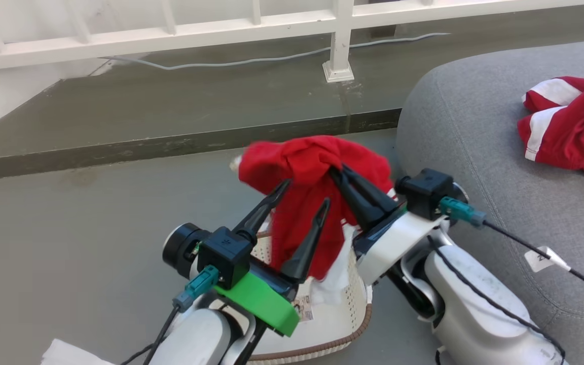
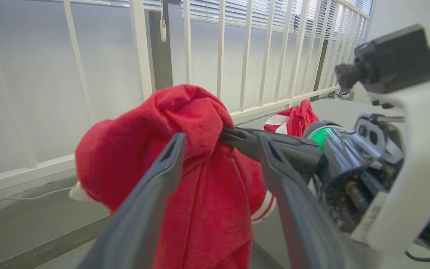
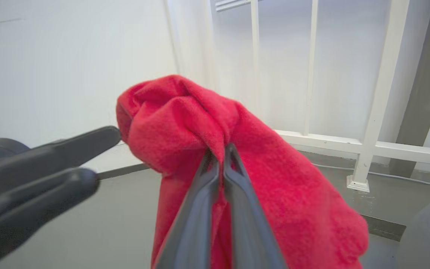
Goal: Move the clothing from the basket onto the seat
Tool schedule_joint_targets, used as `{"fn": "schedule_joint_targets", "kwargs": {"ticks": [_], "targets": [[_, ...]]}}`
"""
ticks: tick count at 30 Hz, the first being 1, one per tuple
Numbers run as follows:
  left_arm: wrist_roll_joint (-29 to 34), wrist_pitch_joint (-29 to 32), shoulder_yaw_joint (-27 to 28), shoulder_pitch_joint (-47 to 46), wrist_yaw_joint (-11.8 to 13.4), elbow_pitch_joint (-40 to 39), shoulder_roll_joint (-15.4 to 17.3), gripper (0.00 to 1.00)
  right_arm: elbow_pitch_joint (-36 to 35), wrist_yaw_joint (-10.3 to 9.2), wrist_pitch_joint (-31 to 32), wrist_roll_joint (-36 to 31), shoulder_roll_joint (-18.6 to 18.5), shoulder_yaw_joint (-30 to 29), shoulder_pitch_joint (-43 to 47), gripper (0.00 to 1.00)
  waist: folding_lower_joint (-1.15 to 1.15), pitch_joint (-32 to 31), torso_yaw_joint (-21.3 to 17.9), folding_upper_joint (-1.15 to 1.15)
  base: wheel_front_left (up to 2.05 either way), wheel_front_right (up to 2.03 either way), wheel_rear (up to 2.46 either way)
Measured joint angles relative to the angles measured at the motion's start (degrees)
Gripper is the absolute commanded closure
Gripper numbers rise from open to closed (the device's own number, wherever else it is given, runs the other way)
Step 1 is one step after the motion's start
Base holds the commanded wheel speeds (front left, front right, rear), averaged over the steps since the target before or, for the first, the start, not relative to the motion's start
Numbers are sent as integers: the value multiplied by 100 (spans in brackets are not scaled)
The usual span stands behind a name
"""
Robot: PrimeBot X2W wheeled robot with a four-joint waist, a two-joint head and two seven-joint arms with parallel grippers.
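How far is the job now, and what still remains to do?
Done: one red garment lies on the grey seat. In hand: the right hand is shut on the second garment, held above the basket; the left hand stands open beside it. Left: carry this garment to the seat and release it.

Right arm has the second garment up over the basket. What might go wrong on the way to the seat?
1. The right gripper pinches only a small fold of the held garment, so it may slip free.
2. The cloth hangs between the fingers of the open left gripper and may snag when carried off.
3. Its lower end reaches the basket and might drag it.
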Motion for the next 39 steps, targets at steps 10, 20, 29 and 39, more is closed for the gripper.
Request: {"fn": "schedule_joint_targets", "kwargs": {"ticks": [10, 20, 29, 39], "targets": [[287, 175, -81, 9, -1, 22, 339, 0, 190, -276, -143, 59, -240, -497, -101, 100, 0, 91, -213, 0, 0, 0, 0], [326, 323, -253, 16, -24, -83, 390, 0, 229, -454, -245, 157, -372, -896, -102, 100, 0, 322, -561, 0, 0, 0, 0], [347, 443, -263, 17, -45, -154, 476, 0, 244, -548, -316, 309, -445, -1136, -102, 100, 0, 581, -1013, 0, 0, 0, 0], [394, 658, -325, 16, -51, -158, 584, 0, 234, -592, -402, 412, -422, -1371, -102, 100, 0, 893, -1618, 0, 0, 0, 0]]}}
